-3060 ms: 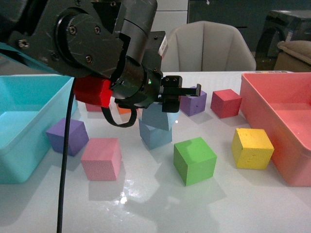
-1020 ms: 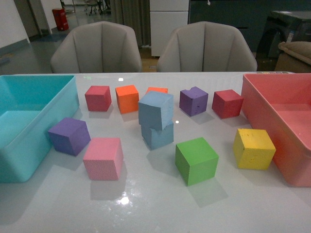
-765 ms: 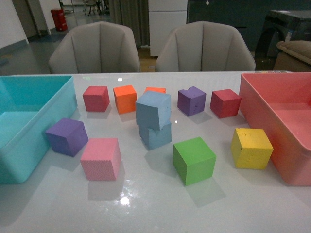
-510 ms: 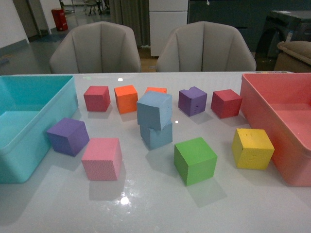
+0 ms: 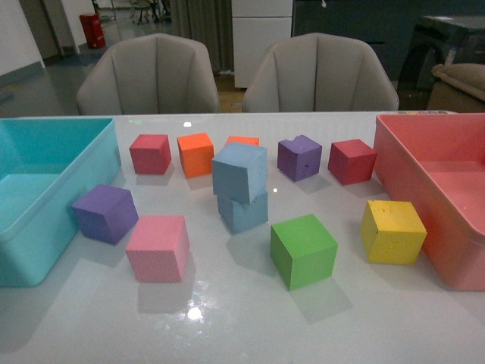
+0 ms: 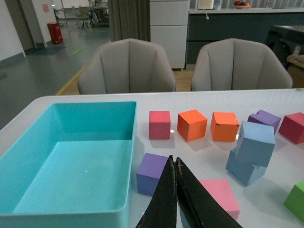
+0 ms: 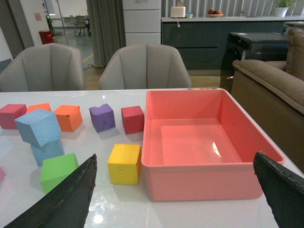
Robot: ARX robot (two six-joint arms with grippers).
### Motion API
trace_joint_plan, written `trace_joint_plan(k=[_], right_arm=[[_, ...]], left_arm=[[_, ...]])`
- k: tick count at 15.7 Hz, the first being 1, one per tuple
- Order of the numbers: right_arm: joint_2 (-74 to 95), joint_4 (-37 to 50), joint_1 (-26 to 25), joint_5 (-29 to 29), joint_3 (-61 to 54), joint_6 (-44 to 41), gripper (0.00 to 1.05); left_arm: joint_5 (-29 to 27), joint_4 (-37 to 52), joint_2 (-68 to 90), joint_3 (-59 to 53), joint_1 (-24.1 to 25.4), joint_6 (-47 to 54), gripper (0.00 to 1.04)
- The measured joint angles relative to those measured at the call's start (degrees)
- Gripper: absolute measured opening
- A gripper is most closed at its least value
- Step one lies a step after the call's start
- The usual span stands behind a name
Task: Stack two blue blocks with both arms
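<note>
Two light blue blocks stand stacked at the table's middle. The upper blue block (image 5: pixel 241 171) sits tilted and twisted on the lower blue block (image 5: pixel 244 211). They also show in the left wrist view (image 6: pixel 256 142) (image 6: pixel 243 169) and the right wrist view (image 7: pixel 38 126) (image 7: pixel 46 151). Neither arm shows in the front view. My left gripper (image 6: pixel 174 162) is shut and empty, pulled back over the table's near left, on the near side of a purple cube (image 6: pixel 153 173) and a pink cube (image 6: pixel 217 196). My right gripper (image 7: pixel 183 164) is wide open and empty, near the pink bin (image 7: pixel 199 178).
A teal bin (image 5: pixel 30 235) stands at the left, the pink bin (image 5: pixel 394 148) at the right. Around the stack lie a purple cube (image 5: pixel 106 212), pink cube (image 5: pixel 158 247), green cube (image 5: pixel 303 250), yellow cube (image 5: pixel 392 231), and red, orange, purple and dark red cubes behind.
About three seconds ago a black arm hung over the blue stack in the front view; it has withdrawn out of sight. Over the last second the blocks have not moved.
</note>
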Motion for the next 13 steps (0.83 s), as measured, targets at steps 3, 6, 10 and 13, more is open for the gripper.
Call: trace_joint_plan(k=[3,6,10,13], right_arm=[[0.0,0.0,0.0,0.0,0.0,0.0,0.98],[0.0,0.0,0.0,0.0,0.0,0.0,0.98],[0.0,0.0,0.0,0.0,0.0,0.0,0.98],[0.0,0.02,0.0,0.0,0.0,0.0,0.98]], left_arm=[[3.48,-3.23,-6.95,-3.32,3.56,0.0,0.02],[7.23,-7.21,-13.38,-5.73,7.48,0.02,0.02],[7.34,-10.43,-19.39,-8.52,7.28,0.02,0.02],[7.34,-15.45,-25.57,-8.52,7.28,0.02,0.02]])
